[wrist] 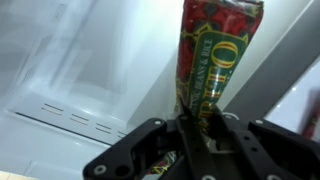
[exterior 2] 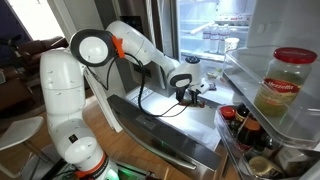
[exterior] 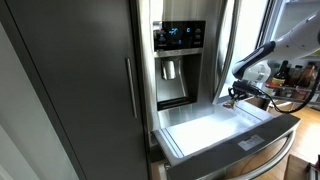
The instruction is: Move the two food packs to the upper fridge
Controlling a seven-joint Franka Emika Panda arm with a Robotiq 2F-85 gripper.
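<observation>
Above the wide pulled-out steel drawer with the white floor (exterior: 215,130), my white arm (exterior 2: 135,50) stretches out low from its base, wrist bent down so that my gripper (exterior 2: 188,92) hangs just over the drawer. My gripper is narrowed onto a flat red-and-green printed food pack (wrist: 215,50), which sticks out past the fingertips in the wrist view. Close behind it, the tall grey-steel upper fridge (exterior 2: 195,20) stands open, its white shelves bright.

Red-and-green printed food pack (wrist: 215,60) roughly level in the hand (wrist: 195,128), over the pulled-out drawer (exterior: 215,130)
</observation>
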